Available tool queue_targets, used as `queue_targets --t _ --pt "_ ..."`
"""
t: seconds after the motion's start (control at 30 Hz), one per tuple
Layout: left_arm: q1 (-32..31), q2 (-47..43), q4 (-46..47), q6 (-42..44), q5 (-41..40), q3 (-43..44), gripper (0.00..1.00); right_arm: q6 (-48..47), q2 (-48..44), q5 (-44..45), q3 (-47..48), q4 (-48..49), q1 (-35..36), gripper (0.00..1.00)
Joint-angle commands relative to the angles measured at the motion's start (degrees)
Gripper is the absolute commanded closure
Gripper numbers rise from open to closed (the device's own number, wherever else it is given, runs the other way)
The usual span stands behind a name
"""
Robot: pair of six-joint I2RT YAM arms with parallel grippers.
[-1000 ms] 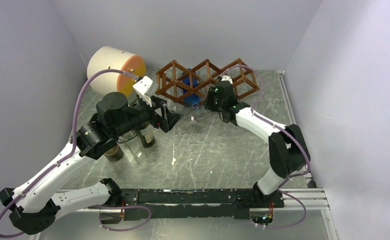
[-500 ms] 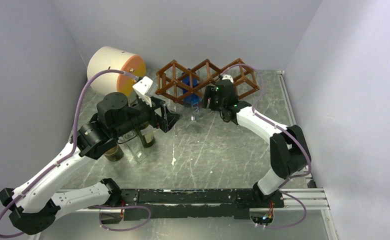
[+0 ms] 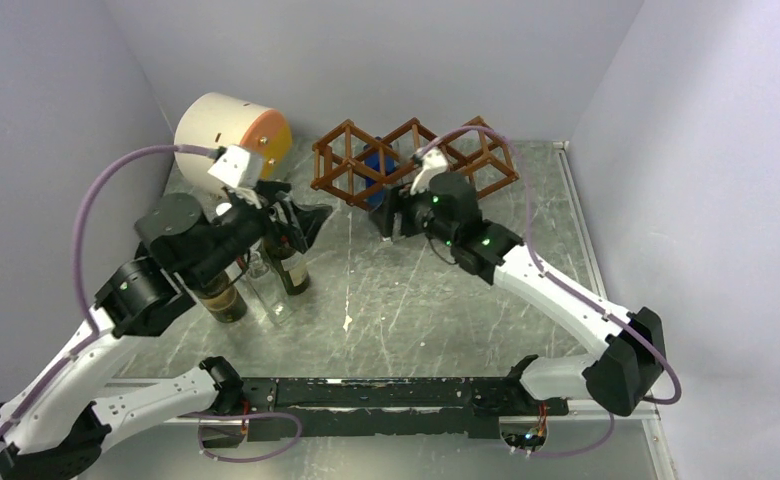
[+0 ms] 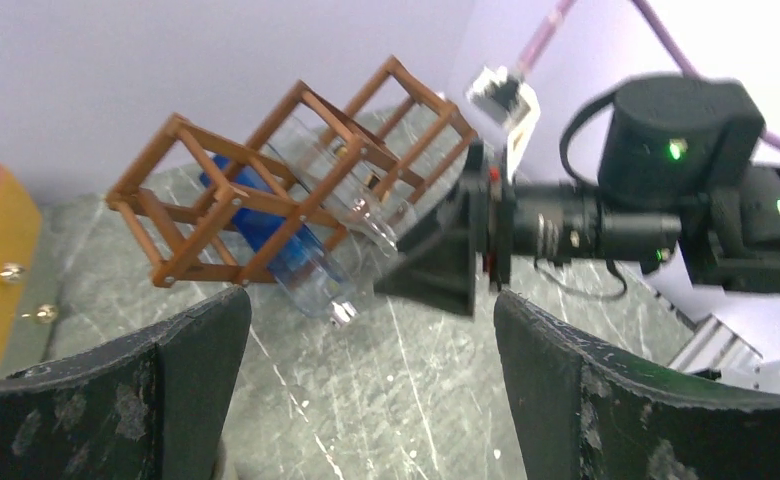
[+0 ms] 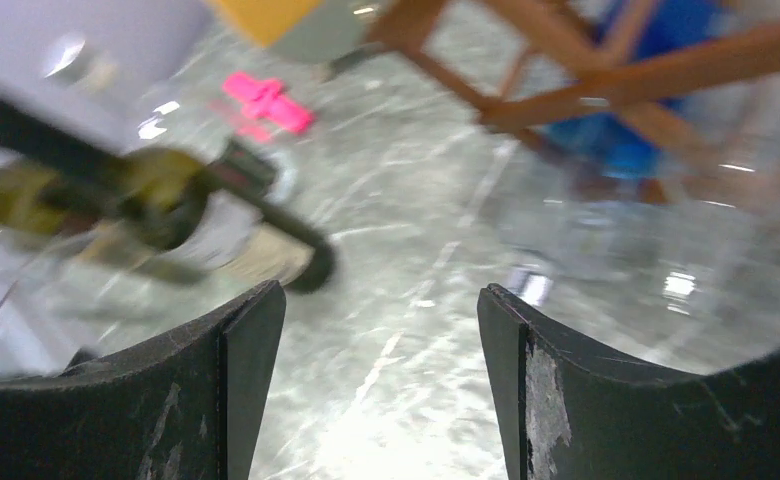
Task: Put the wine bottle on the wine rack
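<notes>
You have a big grey counter [image 3: 416,300]. At the back stands a fat cream-and-orange cylinder [image 3: 221,135], and beside it the brown wine rack [image 3: 413,128]. The clear wine bottle [image 4: 351,195] lies tilted in the rack, right next to a blue bottle [image 4: 256,205]. Both necks poke out the front. A dark bottle [image 3: 292,268] stands up near your left arm. Your left pincer [image 4: 371,310] is spread wide and holds nothing. Your right pincer [image 5: 381,300] is spread wide too, just in front of the rack, and is also empty.
</notes>
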Motion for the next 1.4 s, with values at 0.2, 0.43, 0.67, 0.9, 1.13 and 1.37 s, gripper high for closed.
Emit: queue_targets --t 0.2,0.43,0.67,0.9,1.13,1.37 --pt "-0.13 -7.69 -1.23 -4.95 -19.42 -0.85 0.05 -3.78 6.66 1.57 6.74 12.55 18.06 0.26" --pt "-0.13 -12.29 -0.73 -6.69 -28.42 -4.24 0.05 -5.17 17.82 1.34 16.61 14.63 22.31 0.28" --pt "-0.13 -15.85 1.31 -9.29 -33.51 -7.98 0.05 -8.76 26.94 4.27 24.32 14.43 23.97 0.30" --pt "-0.14 -15.91 0.13 -9.96 -35.06 -8.34 0.05 -13.07 29.97 8.61 24.07 19.49 24.00 0.46" --pt "-0.13 -15.15 -0.48 -10.27 -35.32 -9.13 0.05 -18.73 30.76 8.40 23.47 22.99 23.96 0.53" --pt "-0.13 -14.72 -1.55 -9.51 -35.94 -8.18 0.05 -20.55 31.15 5.73 22.95 25.11 24.05 0.60"
